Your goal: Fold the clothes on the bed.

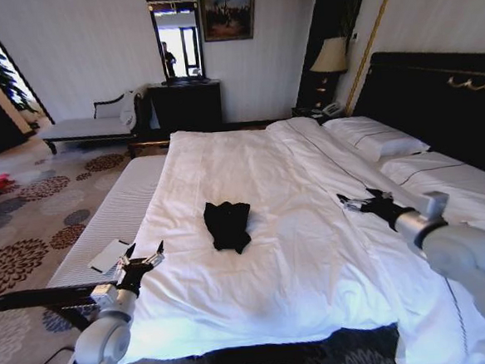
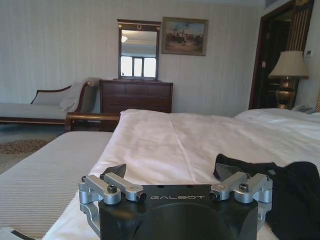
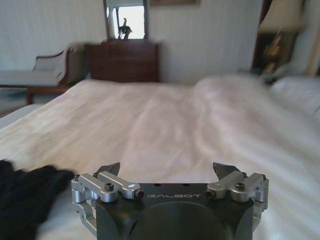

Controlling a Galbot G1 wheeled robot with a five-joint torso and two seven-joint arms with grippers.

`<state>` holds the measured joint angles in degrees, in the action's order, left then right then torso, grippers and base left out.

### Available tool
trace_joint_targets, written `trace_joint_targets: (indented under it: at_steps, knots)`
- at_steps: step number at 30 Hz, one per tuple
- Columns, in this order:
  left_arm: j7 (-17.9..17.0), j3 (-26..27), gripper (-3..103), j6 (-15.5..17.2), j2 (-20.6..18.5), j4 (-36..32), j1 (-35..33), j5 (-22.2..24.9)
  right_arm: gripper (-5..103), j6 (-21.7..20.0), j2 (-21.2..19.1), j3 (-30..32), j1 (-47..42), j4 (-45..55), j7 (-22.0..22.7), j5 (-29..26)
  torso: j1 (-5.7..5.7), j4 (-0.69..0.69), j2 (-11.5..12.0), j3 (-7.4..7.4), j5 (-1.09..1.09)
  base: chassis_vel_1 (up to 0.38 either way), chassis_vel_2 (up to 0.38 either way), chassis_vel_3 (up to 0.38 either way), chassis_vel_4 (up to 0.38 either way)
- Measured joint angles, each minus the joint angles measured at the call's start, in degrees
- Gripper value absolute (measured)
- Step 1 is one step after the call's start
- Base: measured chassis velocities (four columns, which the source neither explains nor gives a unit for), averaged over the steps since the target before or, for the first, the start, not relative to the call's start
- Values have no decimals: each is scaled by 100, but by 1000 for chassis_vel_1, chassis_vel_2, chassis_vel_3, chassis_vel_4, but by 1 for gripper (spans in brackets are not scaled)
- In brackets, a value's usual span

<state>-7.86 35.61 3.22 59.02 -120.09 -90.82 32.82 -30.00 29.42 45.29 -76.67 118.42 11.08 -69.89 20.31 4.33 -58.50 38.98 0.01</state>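
Note:
The clothes (image 1: pixel 227 225) lie as a small black bunched heap in the middle of the bed's white duvet (image 1: pixel 297 253). My left gripper (image 1: pixel 146 257) hovers open over the bed's left edge, left of and slightly nearer than the heap. In the left wrist view this gripper (image 2: pixel 172 172) holds nothing, and the black clothes (image 2: pixel 295 195) lie just off to one side. My right gripper (image 1: pixel 356 201) stands open above the duvet to the right of the heap. The right wrist view shows it (image 3: pixel 167 169) empty, with the clothes (image 3: pixel 25 195) at the picture's edge.
A grey striped bench (image 1: pixel 103 217) runs along the bed's left side with a notepad (image 1: pixel 108 255) on it. Pillows (image 1: pixel 381 143) and a dark headboard (image 1: pixel 436 93) are at the right. A chaise (image 1: pixel 80 127), a dresser (image 1: pixel 185 103) and a lamp (image 1: pixel 329 57) stand along the far wall.

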Motion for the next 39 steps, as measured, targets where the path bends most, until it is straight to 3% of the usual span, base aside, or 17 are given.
trace_joint_targets:
  at_steps: [4, 6, 8, 9, 13, 18, 25, 39]
  knots:
    - [-50, -71, 100, 33, 2, -2, 8, -47, 100, -379, 72, -1402, 1544, -554, 136, -909, 0, -1, 0, 0, -1, 0, 0, 0, 0]
    - [-59, -71, 100, 35, 3, -7, 5, -51, 100, -451, 146, -1658, 1833, -676, 192, -1055, 0, -1, 0, 0, -1, 0, 0, 0, 0]
    - [-82, -50, 100, 48, 4, -17, -11, -58, 100, -647, 437, -2438, 2710, -1036, 343, -1395, 0, -1, 0, 0, 1, 0, 0, 0, 0]
    - [-82, -50, 100, 48, 4, -17, -11, -58, 100, -647, 437, -2438, 2710, -1036, 343, -1395, 0, -1, 0, 0, 1, 0, 0, 0, 0]
    - [-101, -2, 100, 60, 21, -23, -42, -60, 100, -796, 959, -3488, 3910, -1562, 431, -1669, 0, -3, 0, 0, -2, 0, 0, 0, 0]
    - [-102, 12, 100, 62, 48, -7, -53, -70, 100, -883, 1464, -4399, 4754, -2239, 380, -1575, 0, -3, 0, 1, -2, 0, 0, 0, 0]
    - [-91, 61, 100, 52, 100, 72, -49, -70, 100, -864, 1826, -5566, 5709, -3110, 15, -1165, -1, 2, 0, 0, -2, 0, 0, 0, 0]
    - [-23, 197, 100, 5, 155, 159, -78, -19, 100, -823, 2543, -6965, 6881, -4269, -415, -632, -1, -1, 0, 0, -2, 0, 0, 0, 0]
